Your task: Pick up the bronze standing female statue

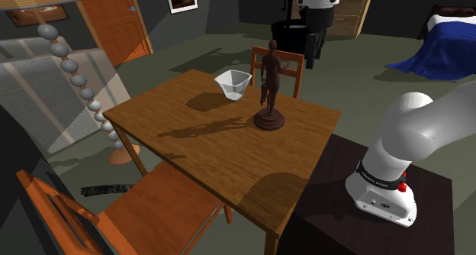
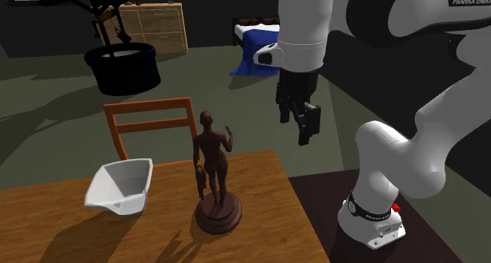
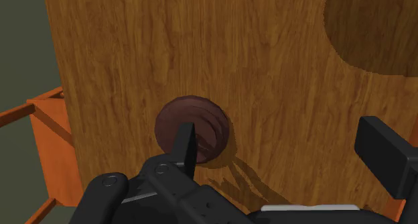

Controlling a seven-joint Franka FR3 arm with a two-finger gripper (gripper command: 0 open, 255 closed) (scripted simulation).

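The dark brown statue (image 1: 268, 84) of a standing woman is upright on its round base, near the far edge of the wooden table (image 1: 206, 150). In the second exterior view the statue (image 2: 212, 171) rises from the table (image 2: 263, 183), and my gripper (image 2: 297, 127) hangs open in the air above it and to its right, touching nothing. The wrist view looks straight down on the statue (image 3: 201, 119). It sits just beyond my one fingertip (image 3: 185, 145), outside the gap of the gripper (image 3: 285, 155).
A white bowl (image 1: 233, 84) stands on the table beside the statue, also in the second exterior view (image 2: 119, 187). An orange chair (image 2: 149, 124) is behind the table, another (image 1: 152, 208) at its front. A beaded lamp (image 1: 76, 78), a black tub (image 2: 122, 68) and a blue bed (image 2: 256, 49) stand farther off.
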